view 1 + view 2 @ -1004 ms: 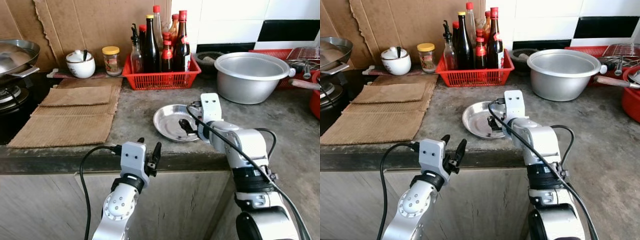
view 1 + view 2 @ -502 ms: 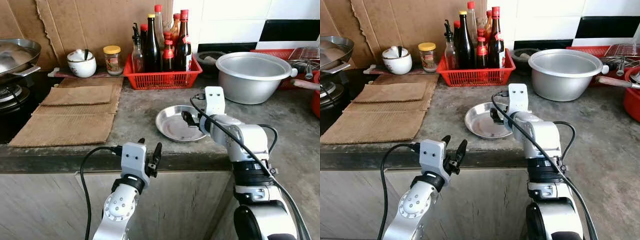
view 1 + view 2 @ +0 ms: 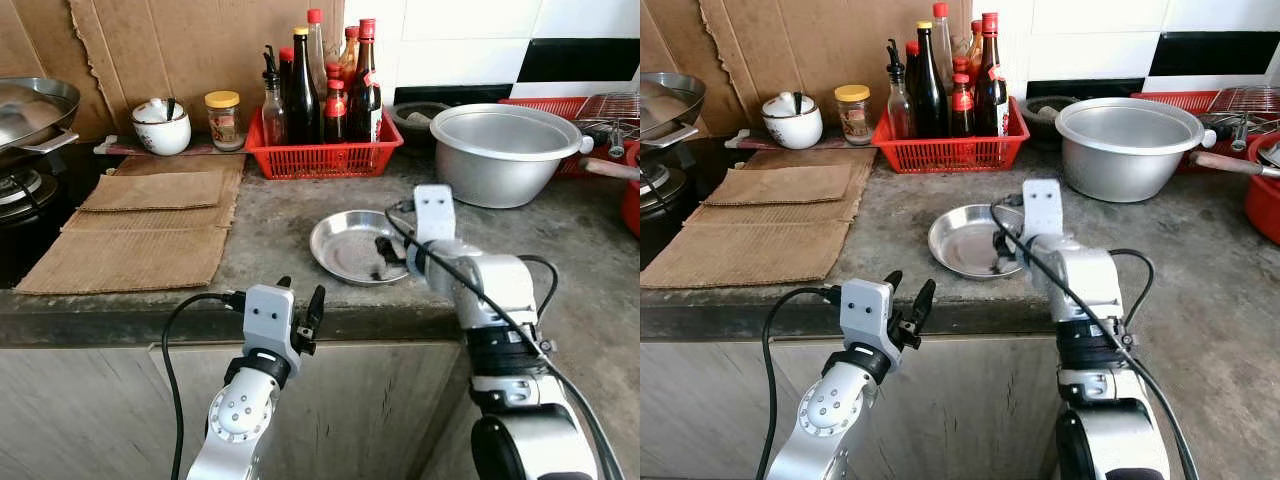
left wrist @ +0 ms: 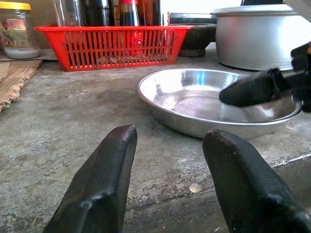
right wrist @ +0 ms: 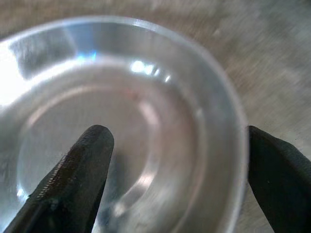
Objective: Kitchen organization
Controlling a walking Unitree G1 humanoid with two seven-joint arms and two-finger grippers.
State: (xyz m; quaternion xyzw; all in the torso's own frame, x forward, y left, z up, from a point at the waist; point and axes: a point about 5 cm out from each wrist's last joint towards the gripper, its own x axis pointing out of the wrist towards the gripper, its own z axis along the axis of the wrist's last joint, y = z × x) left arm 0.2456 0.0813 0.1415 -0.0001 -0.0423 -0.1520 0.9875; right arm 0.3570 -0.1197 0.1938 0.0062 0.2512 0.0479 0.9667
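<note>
While the steel plate lies flat on the grey table near its front edge, the right claw reaches over the plate's right rim with its fingers spread: one finger sits inside the dish and the other hangs outside the rim, so the rim lies between them without being pinched. From the right wrist view the plate shows between the two black fingertips. The left claw hovers in front of the table edge, below and left of the plate, its fingers parted and holding nothing; its wrist view looks across the table at the plate. Behind the plate stands a red basket of sauce bottles. Right of the plate and further back sits a large metal pot. Left of the plate lie folded brown mats, and behind those a white lidded bowl and a yellow-capped jar.
</note>
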